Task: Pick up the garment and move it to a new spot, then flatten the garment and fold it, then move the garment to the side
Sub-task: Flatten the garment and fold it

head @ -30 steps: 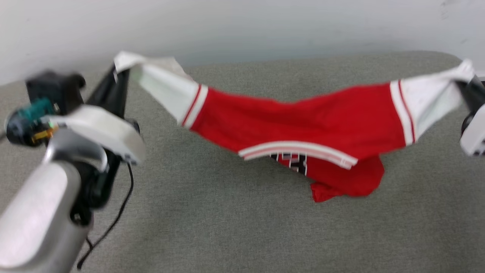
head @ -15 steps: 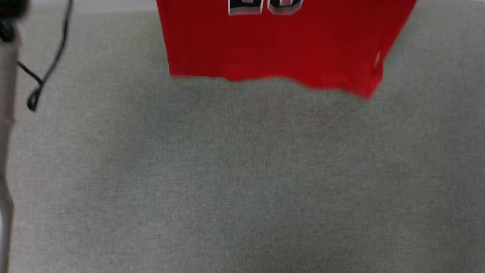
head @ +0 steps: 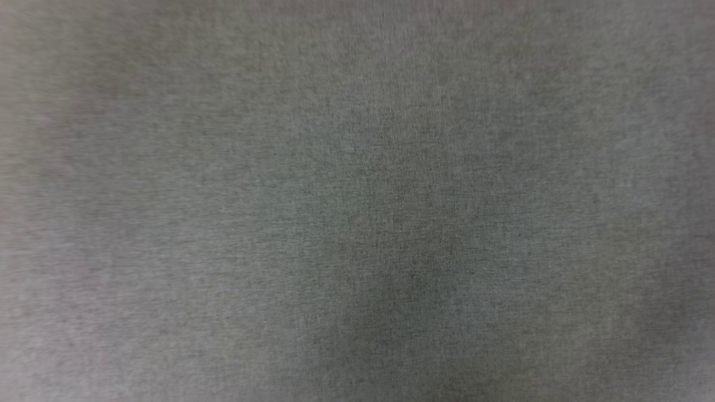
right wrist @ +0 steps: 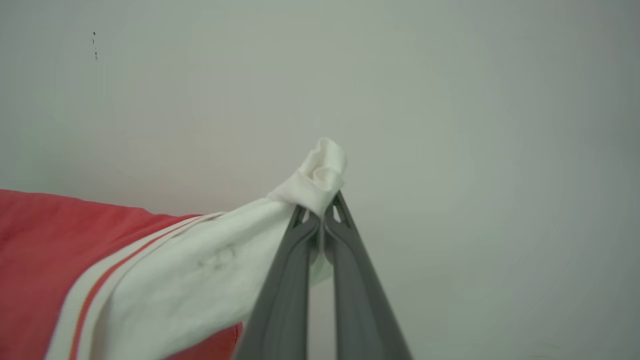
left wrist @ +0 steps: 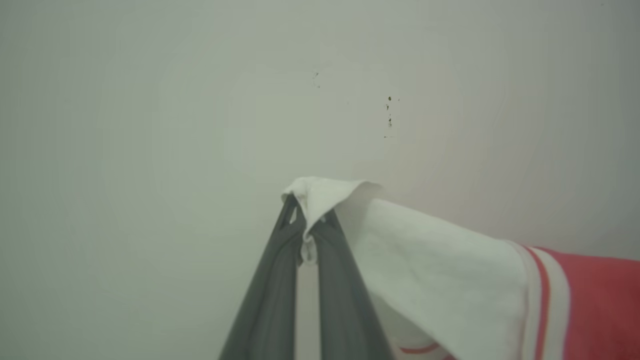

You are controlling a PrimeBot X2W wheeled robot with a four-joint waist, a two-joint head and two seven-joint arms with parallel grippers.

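Note:
The garment (left wrist: 450, 270) is a red jersey with white sleeves and red-white striped trim. In the left wrist view my left gripper (left wrist: 306, 225) is shut on the tip of one white sleeve, and the cloth runs off to the right into red fabric. My right gripper (right wrist: 322, 212) is shut on the bunched end of the other white sleeve, with the garment (right wrist: 165, 280) trailing left into red. Both grippers point at a pale wall. Most of the garment's body is out of view.
The head view looks down on a blurred grey fabric surface (head: 357, 201). A pale wall (left wrist: 200, 100) with a few small dark specks stands behind both grippers.
The head camera has swung downward; the garment and arms slid up out of its picture, leaving the grey surface. Both grippers stay shut on the sleeves.

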